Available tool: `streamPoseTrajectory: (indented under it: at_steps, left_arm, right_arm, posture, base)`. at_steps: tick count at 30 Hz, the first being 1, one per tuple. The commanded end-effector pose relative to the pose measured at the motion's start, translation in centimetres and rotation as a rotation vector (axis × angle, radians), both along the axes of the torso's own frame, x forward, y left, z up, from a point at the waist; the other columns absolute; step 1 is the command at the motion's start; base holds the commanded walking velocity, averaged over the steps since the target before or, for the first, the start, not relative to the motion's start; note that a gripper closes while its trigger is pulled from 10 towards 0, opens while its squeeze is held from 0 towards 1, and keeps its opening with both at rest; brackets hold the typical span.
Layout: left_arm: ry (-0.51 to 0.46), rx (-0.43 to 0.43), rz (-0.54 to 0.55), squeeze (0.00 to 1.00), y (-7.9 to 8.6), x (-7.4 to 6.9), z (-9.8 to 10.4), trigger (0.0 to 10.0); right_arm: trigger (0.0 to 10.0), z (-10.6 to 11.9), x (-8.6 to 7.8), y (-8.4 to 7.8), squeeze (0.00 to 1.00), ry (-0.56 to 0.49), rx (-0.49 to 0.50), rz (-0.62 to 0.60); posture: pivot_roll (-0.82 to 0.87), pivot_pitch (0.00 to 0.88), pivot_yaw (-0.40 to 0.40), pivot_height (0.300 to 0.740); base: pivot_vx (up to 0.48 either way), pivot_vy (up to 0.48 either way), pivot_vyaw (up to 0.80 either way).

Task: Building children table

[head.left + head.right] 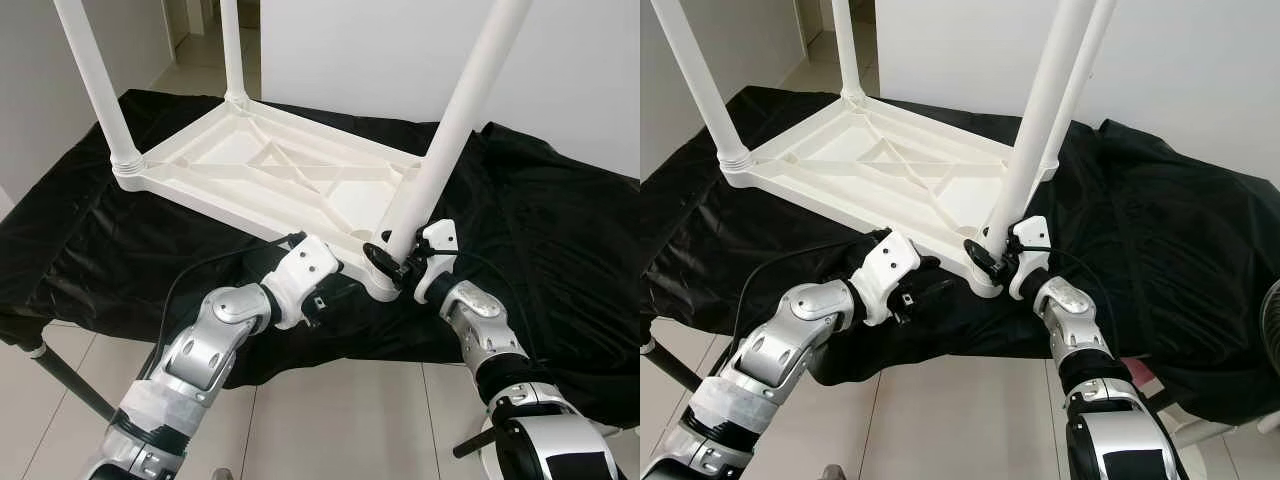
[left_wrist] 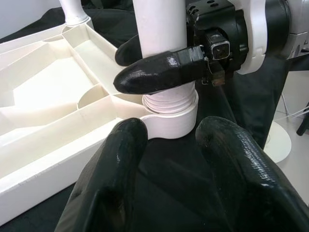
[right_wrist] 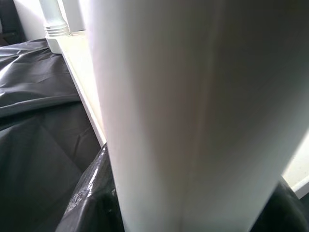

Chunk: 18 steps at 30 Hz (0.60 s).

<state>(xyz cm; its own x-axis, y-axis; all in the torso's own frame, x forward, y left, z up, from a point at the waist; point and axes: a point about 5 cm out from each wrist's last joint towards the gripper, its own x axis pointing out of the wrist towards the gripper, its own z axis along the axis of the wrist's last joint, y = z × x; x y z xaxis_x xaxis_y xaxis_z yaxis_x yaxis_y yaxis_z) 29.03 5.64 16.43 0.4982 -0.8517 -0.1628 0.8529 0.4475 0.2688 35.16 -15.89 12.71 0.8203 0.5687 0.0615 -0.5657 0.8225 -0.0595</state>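
Note:
A white plastic children's table [image 1: 270, 165] lies upside down on a black cloth. Its legs point up. My right gripper [image 1: 392, 255] is shut on the near-corner leg [image 1: 460, 110], just above the threaded corner socket [image 2: 171, 118]. In the left wrist view one right finger [image 2: 159, 72] crosses the front of that leg. The leg [image 3: 169, 116] stands very close in the right wrist view. My left gripper [image 2: 181, 159] is open, low over the cloth just short of the same socket, with its fingers [image 2: 120, 183] spread apart and nothing between them.
The black cloth [image 1: 560, 230] covers a work table with a dark frame leg [image 1: 60, 375] at the near left. Two more white legs [image 1: 95, 80] [image 1: 232, 50] rise from the far corners. Tiled floor [image 1: 330, 420] lies below me, and a white wall stands behind.

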Motion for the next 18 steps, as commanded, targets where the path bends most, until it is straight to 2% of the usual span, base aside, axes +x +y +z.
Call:
streamPoseTrajectory:
  at_steps: [1,5,8,11,13,15,18]
  left_arm:
    - [-0.004,-0.001,0.023,0.0,0.0,0.2,0.2,10.0]
    - [0.005,0.005,0.024,0.0,0.4,0.1,-0.1,10.0]
    - [0.008,0.004,0.027,0.0,0.4,0.0,-0.1,10.0]
    - [0.012,0.001,0.026,0.0,0.3,0.0,-0.1,10.0]
    - [0.012,0.001,0.025,0.0,0.3,0.0,-0.1,10.0]
    - [0.015,-0.003,0.019,0.0,0.1,0.0,-0.1,10.0]
    - [0.015,-0.003,0.016,0.0,0.0,0.0,-0.1,10.0]
  right_arm:
    - [10.0,-0.3,-0.1,0.0,0.0,0.009,-0.019,-0.024]
    - [10.0,-0.4,-0.3,-0.1,0.0,0.002,-0.052,-0.118]
    - [10.0,-0.1,-0.4,-0.2,0.0,-0.016,-0.028,-0.167]
    - [10.0,0.0,-0.6,-0.5,0.0,-0.012,0.04,-0.33]
    - [10.0,0.0,-0.6,-0.5,0.0,-0.01,0.049,-0.348]
    - [10.0,-0.4,-1.2,0.2,0.0,0.012,0.085,-0.478]
    - [10.0,-0.5,-1.4,0.7,0.0,0.027,0.102,-0.5]
  posture:
    - [0.07,0.005,-0.08,0.74]
    - [0.05,0.015,-0.08,0.74]
    - [0.05,0.023,-0.077,0.74]
    - [0.03,0.03,-0.074,0.74]
    - [0.03,0.03,-0.074,0.74]
    - [0.02,0.033,-0.071,0.74]
    - [0.02,0.034,-0.07,0.74]
  base:
    - [0.0,0.0,0.0]
    - [0.0,0.0,0.0]
    - [0.0,0.0,0.0]
    - [0.0,0.0,0.0]
    - [0.0,0.0,0.0]
    - [0.0,0.0,0.0]
    - [0.0,0.0,0.0]
